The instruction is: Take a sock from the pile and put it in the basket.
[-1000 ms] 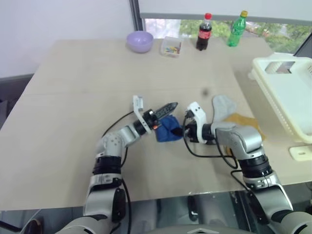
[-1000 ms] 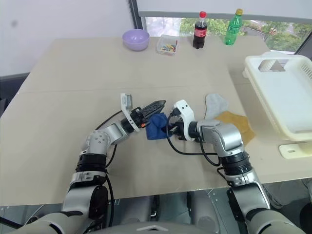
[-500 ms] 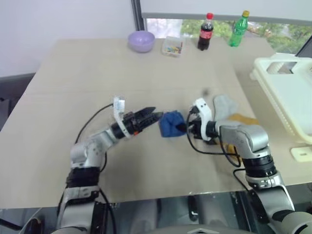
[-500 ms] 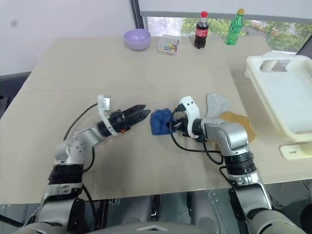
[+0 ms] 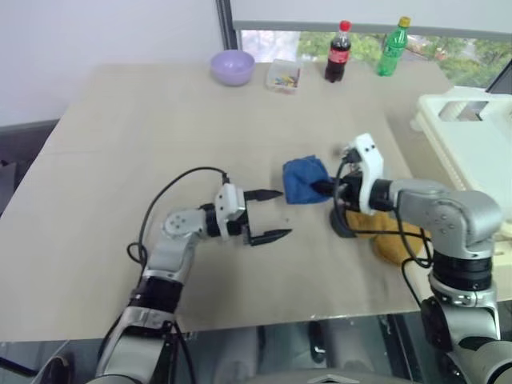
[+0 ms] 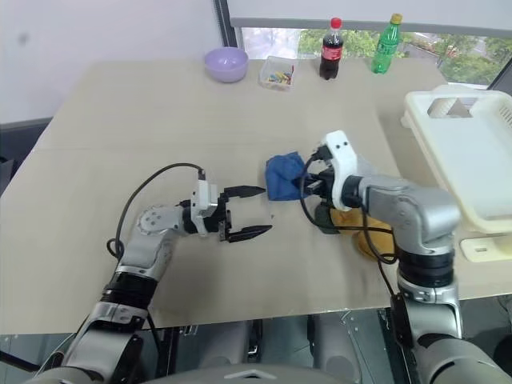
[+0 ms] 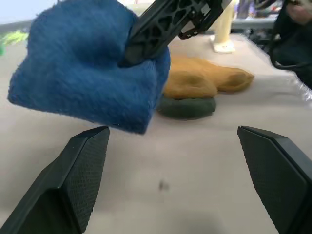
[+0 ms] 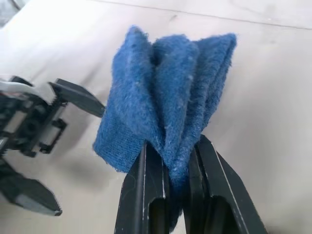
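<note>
My right gripper [image 8: 178, 161] is shut on a royal blue sock [image 5: 304, 179], which hangs bunched in the air above the table. What lies on the table of the pile is just under my right wrist: a mustard yellow sock [image 7: 204, 80] and a dark sock [image 7: 187, 106] beside it. My left gripper [image 5: 282, 214] points level at the blue sock from the left, open and holding nothing, a short gap short of it. The cream-white basket [image 5: 464, 160] stands at the table's right edge, well to the right of the held sock.
Along the far edge stand a lilac bowl [image 5: 232, 66], a small clear box of coloured bits [image 5: 282, 76], a cola bottle [image 5: 337, 52] and a green bottle [image 5: 391, 46]. A small white piece [image 5: 500, 250] lies by the basket's near corner.
My right gripper has lifted the blue sock and carried it to the right. My left gripper has drawn back from the sock and rolled, so its two spread fingers now show.
</note>
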`<state>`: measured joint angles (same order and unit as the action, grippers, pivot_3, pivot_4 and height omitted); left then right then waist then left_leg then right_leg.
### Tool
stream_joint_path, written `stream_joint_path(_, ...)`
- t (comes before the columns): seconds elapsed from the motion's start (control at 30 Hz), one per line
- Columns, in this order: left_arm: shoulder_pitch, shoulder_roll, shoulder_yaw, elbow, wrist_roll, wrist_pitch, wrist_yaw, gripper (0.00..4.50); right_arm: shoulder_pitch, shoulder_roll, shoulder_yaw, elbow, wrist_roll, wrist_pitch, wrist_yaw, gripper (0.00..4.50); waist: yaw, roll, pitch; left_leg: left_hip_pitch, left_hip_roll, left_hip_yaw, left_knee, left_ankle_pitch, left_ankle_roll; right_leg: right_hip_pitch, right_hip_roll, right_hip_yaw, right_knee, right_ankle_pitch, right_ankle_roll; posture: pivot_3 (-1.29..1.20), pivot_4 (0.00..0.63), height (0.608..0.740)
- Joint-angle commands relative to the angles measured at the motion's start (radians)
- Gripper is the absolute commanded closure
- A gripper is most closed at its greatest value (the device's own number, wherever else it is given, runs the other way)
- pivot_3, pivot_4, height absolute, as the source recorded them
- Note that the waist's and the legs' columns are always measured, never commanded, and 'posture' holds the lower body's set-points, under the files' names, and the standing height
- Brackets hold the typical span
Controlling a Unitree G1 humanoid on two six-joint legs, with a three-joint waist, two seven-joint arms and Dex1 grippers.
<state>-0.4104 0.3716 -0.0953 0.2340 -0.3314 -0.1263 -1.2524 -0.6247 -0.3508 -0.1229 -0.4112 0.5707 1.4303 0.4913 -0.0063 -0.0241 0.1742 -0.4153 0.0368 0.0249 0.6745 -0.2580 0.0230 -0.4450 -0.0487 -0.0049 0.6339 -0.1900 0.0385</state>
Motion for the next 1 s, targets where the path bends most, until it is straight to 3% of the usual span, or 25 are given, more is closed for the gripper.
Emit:
stream_joint_path(0.03,-0.039,-0.056,-0.018,0.005,-0.031,-0.028,-0.011,0.00,0.001,-0.072,-0.146,-0.125,0.071,0.113,0.013,4.40,0.004,0.000,0.000,0.000,0.000,0.000,0.001,0.000,0.000,0.000,0.000,0.000,0.000,0.000,0.000,0.00,0.150,0.740)
stream_joint_path(0.23,-0.112,-0.199,-0.001,0.052,-0.084,0.004,0.053,0.00,0.066,-0.282,-0.393,-0.145,0.149,0.184,0.049,4.40,0.013,0.000,0.000,0.000,0.000,-0.001,0.004,0.000,0.000,0.001,0.000,0.000,0.001,0.000,0.000,0.00,0.150,0.740)
stream_joint_path(0.43,-0.174,-0.292,-0.003,0.098,-0.066,-0.039,0.107,0.00,0.129,-0.472,-0.593,0.026,0.123,0.158,0.068,4.40,0.017,0.001,0.000,0.001,0.000,0.000,0.006,0.000,0.000,0.001,0.001,0.001,0.003,0.000,0.001,0.00,0.150,0.740)
stream_joint_path(0.77,-0.146,-0.303,-0.034,0.101,-0.040,-0.076,0.097,0.00,0.062,-0.491,-0.709,0.500,-0.007,-0.071,-0.063,4.40,0.011,0.003,-0.002,0.002,0.000,0.004,0.010,0.000,0.001,0.001,0.002,0.005,0.007,0.000,0.001,0.00,0.150,0.740)
stream_joint_path(0.97,-0.146,-0.296,-0.028,0.103,-0.039,-0.081,0.107,0.00,0.016,-0.507,-0.707,0.690,-0.049,-0.221,-0.122,1.78,0.006,0.004,-0.002,0.002,0.000,0.004,0.010,0.000,0.001,0.001,0.002,0.006,0.007,0.000,0.001,0.00,0.150,0.740)
stream_joint_path(1.0,-0.145,-0.295,-0.027,0.104,-0.039,-0.082,0.108,0.00,0.020,-0.513,-0.699,0.703,-0.053,-0.236,-0.122,0.74,0.006,0.004,-0.002,0.002,0.000,0.004,0.010,0.000,0.001,0.001,0.002,0.006,0.007,0.000,0.001,0.00,0.150,0.740)
